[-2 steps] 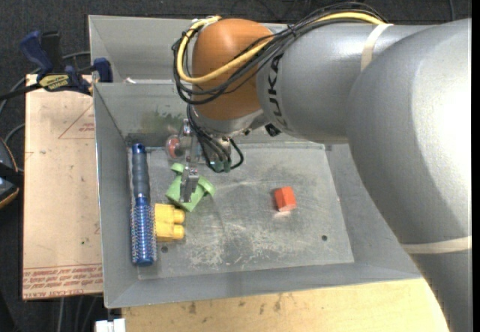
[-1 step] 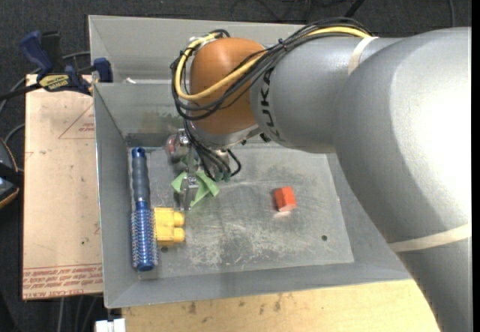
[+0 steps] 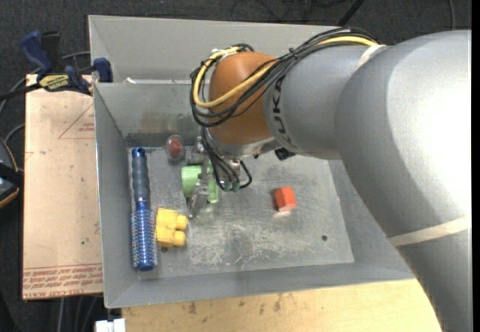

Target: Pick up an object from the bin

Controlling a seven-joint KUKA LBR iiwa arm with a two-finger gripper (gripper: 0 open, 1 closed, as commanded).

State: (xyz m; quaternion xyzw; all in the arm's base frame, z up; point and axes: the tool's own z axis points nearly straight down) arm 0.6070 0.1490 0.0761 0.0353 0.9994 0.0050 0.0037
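1. Jaws of the gripper are masked by the orange wrist cover and cable loops, so it cannot be told whether they are spread or closed, nor whether anything is held between them.
2. The gripper is seen low in the left half of the bin, directly over a small light-green plastic piece, which lies on the floor towards the back, left of centre.
3. Whether the green piece is merely beneath the tool or already touched by it cannot be settled from this angle.
4. Near it, a yellow block is found just in front and to the left, a long blue ribbed stick is laid along the left wall, and a small dark-red round thing sits just behind. An orange-red cube is set well apart on the right.
5. The green piece is judged to be light, stiff moulded plastic, not fragile, and probably smooth enough to slide on the metal floor if it is nudged from one side.
6. Its outline is partly hidden, so the best hold is uncertain; a pinch across its narrower width, near the middle, is judged safest.
7. A grip taken near an edge is expected to let the piece twist or squirt out, and the nearby yellow block may be caught as well.
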